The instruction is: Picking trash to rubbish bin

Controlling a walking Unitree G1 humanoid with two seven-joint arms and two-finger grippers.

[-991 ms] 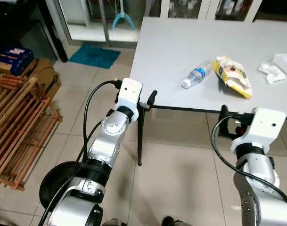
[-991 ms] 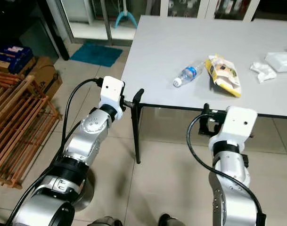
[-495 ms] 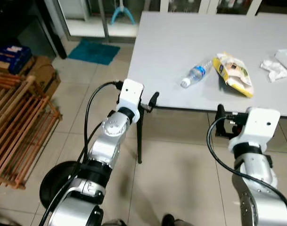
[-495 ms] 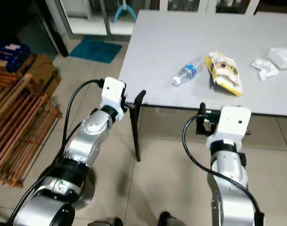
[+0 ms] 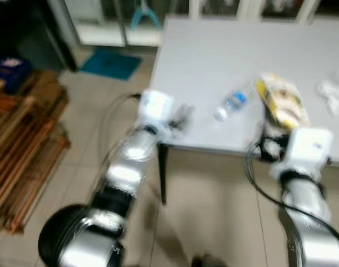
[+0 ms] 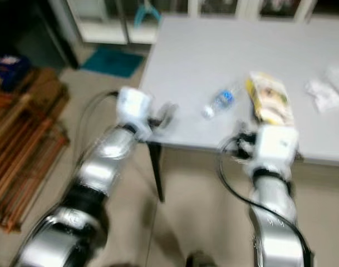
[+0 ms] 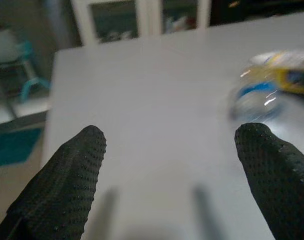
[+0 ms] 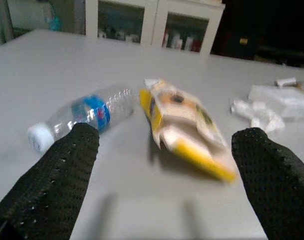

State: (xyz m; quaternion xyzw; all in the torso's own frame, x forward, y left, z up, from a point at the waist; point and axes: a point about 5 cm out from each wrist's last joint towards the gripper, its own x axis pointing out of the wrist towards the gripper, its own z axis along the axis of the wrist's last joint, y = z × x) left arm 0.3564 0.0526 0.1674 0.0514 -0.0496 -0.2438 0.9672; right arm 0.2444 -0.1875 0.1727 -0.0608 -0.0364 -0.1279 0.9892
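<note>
You have picked nothing yet. Both pincers are released: the right pincer [image 8: 161, 165] faces the bottle [image 8: 82, 115] and yellow bag [image 8: 184, 127] lying on the surface [image 8: 117, 200] just ahead; the left pincer [image 7: 171, 160] has the bottle ahead, off to one side.

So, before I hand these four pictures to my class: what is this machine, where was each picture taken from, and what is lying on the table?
It is a walking humanoid robot with two silver arms, each ending in a gripper of two black fingers. The two wide, blurred pictures come from its head, looking down at the left gripper and right gripper at the near edge of a grey table. The two close pictures look along each gripper's fingers from its wrist. On the table lie a plastic bottle with a blue label, a yellow snack bag beside it, and crumpled white paper farther off. Both grippers are open and hold nothing.
</note>
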